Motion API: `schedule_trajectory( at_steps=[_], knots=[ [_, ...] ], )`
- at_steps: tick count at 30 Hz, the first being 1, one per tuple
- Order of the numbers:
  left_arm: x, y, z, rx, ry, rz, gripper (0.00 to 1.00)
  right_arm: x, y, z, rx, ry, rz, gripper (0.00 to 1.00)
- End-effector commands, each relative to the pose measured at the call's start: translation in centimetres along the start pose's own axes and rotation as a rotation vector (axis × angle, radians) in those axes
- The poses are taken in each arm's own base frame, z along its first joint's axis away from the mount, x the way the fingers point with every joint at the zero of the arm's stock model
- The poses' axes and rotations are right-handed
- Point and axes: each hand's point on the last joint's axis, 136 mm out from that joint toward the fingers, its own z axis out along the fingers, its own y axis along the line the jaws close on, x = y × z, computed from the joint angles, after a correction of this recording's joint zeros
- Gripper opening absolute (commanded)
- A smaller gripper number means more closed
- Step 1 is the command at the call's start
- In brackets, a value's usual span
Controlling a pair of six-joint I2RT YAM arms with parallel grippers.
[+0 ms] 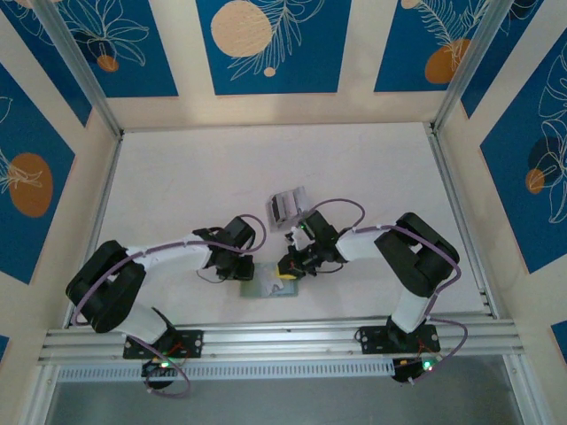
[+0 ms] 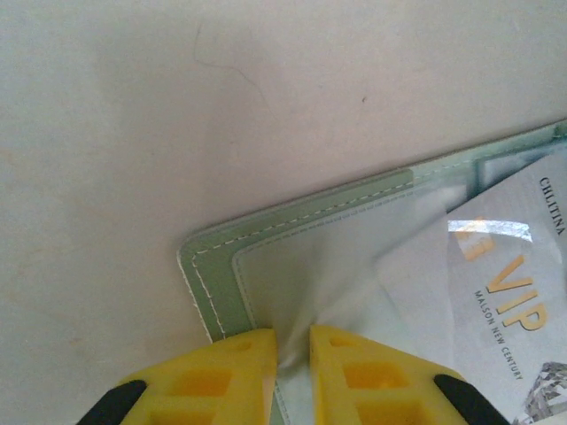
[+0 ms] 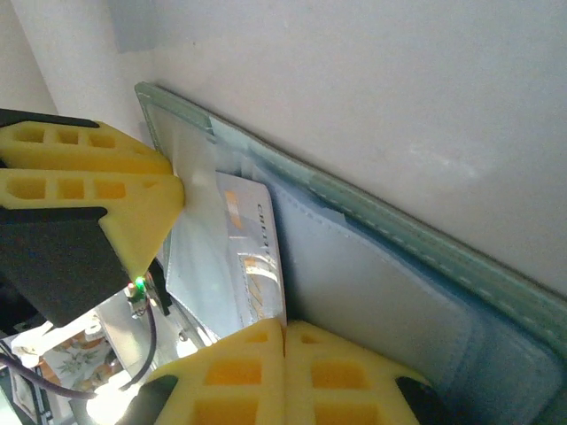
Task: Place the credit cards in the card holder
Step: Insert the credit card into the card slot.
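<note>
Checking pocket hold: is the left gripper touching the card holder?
Touching. Left wrist view: the left gripper is partly open on the clear pocket film of the card holder.

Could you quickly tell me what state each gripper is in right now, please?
Left gripper: partly open on the card holder's clear pocket film.
Right gripper: shut, apparently pinching the VIP card's edge.
</note>
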Motion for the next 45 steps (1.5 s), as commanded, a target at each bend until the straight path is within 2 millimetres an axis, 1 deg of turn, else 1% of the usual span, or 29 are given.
schedule_trajectory(
  at_steps=[1,14,18,22,27,35,45],
  knots=[
    [3.4,2.6,2.3,-0.067,0.12,-0.027,0.18,0.8,-1.9,0.0,0.032,0.009,0.097,0.0],
    [3.8,2.9,2.5,-0.069,0.125,-0.028,0.17,1.1,-3.3,-0.9,0.073,-0.07,0.169,0.0],
    [3.9,2.8,2.6,-0.065,0.129,-0.028,0.17,1.1,-3.4,-0.5,0.081,-0.078,0.175,0.0],
    [3.9,2.8,2.6,-0.062,0.127,-0.027,0.17,0.9,-2.9,0.1,0.082,-0.08,0.169,0.0],
    [4.2,3.0,2.7,-0.062,0.131,-0.029,0.17,0.7,-3.1,0.1,0.096,-0.11,0.194,0.0],
    [4.4,3.2,2.8,-0.066,0.134,-0.024,0.17,0.3,-4.2,-0.1,0.122,-0.188,0.259,0.0],
    [4.8,3.6,2.8,-0.079,0.137,-0.012,0.17,0.6,-5.4,-0.1,0.161,-0.259,0.302,0.0]
  ],
)
